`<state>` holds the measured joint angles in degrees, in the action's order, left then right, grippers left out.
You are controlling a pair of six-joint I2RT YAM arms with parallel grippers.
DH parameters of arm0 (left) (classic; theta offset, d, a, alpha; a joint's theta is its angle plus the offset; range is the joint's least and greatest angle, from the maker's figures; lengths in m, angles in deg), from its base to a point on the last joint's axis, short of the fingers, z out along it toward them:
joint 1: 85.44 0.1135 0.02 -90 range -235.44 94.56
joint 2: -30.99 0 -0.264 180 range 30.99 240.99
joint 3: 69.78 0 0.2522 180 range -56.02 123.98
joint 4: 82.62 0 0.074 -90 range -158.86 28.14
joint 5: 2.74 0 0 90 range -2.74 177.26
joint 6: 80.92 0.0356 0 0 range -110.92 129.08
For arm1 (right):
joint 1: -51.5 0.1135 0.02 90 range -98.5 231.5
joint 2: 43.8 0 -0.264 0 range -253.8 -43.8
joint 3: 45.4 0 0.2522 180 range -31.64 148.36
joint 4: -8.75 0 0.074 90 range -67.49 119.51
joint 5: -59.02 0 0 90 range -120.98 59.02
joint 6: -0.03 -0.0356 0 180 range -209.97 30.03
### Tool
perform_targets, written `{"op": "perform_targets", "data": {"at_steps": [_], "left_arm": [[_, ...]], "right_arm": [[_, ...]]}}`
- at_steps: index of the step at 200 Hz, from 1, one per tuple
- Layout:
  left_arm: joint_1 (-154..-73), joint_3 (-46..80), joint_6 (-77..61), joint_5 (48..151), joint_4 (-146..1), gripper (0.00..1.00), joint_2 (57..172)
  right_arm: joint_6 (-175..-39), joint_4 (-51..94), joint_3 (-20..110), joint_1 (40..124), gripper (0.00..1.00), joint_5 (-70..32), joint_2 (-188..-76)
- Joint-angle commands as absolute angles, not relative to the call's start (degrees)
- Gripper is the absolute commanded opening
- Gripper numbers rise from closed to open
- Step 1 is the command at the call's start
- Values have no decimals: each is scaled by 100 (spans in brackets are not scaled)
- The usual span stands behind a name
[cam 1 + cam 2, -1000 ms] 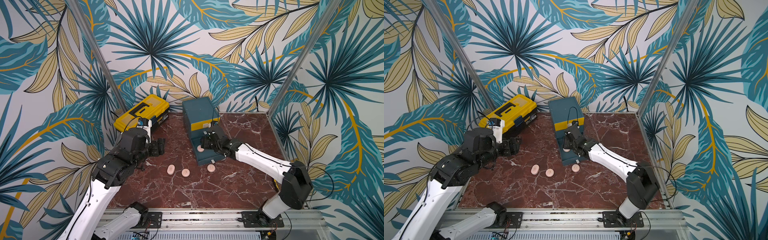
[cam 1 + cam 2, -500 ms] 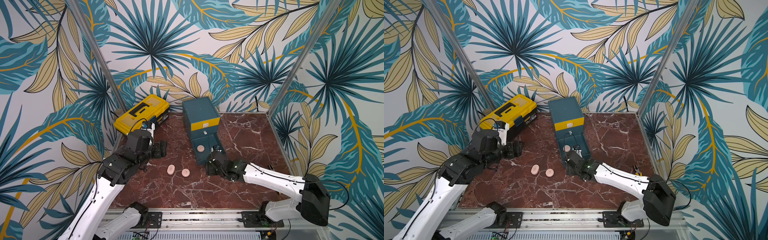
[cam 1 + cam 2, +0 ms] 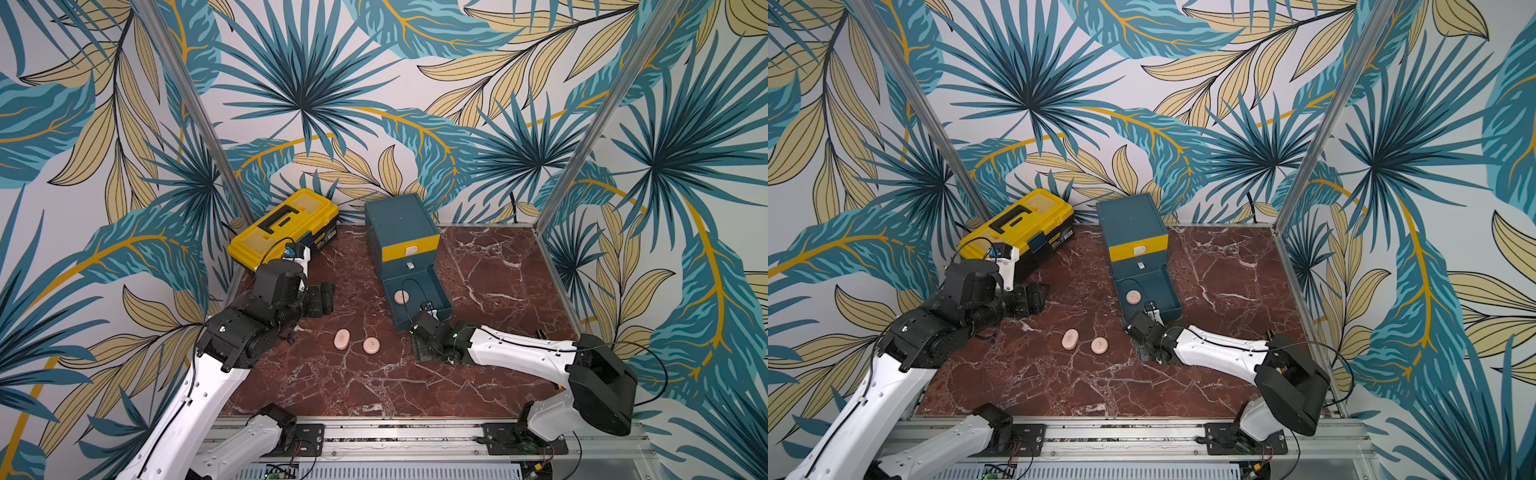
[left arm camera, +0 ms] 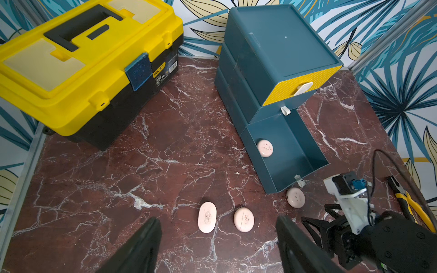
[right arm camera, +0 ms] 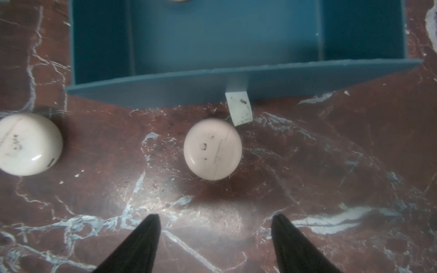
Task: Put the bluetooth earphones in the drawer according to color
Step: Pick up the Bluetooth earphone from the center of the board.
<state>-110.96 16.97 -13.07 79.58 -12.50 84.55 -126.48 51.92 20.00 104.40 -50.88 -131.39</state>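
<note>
The teal drawer chest (image 3: 401, 230) stands at the back, its bottom drawer (image 3: 432, 291) pulled out with one pale pink earphone case (image 3: 402, 296) inside. Two more pale pink cases (image 3: 342, 339) (image 3: 371, 345) lie on the marble in front. A further case (image 5: 212, 149) (image 4: 295, 197) lies just before the drawer's front panel, by its white tab. My right gripper (image 5: 215, 216) (image 3: 419, 338) hangs low over that case, open and empty, and hides it in both top views. My left gripper (image 4: 218, 222) (image 3: 322, 297) is open and empty, beside the toolbox.
A yellow toolbox (image 3: 286, 226) with a black handle sits at the back left. Yellow-handled pliers (image 4: 411, 205) lie near the right wall. Metal posts (image 3: 598, 112) frame the marble table (image 3: 498, 266).
My right arm has pulled back from over the open drawer and dropped to the table in front of it, its jaws spreading wider. The left arm shifted slightly.
</note>
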Motion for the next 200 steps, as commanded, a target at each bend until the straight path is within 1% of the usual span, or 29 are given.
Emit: {"op": "perform_targets", "data": {"at_steps": [1, 38, 127, 151, 200], "left_arm": [[-11065, 1606, -1325, 7962, -1272, 81, 8377], [-11059, 1651, -1297, 7927, -1237, 81, 8396], [-11062, 1627, -1288, 7909, -1247, 81, 8420], [-11059, 1623, -1289, 7909, -1258, 81, 8427], [-11062, 1631, -1272, 7892, -1261, 81, 8449]], "right_arm": [[-12390, 5167, 2134, 10413, 80, -5145, -13352], [-12262, 4990, 2198, 10279, 80, -5160, -13616], [-11909, 4419, 2162, 9986, 81, -4733, -14009], [-11861, 4335, 2197, 9939, 79, -4671, -14115], [-11823, 4264, 2259, 9891, 73, -4583, -14271]]}}
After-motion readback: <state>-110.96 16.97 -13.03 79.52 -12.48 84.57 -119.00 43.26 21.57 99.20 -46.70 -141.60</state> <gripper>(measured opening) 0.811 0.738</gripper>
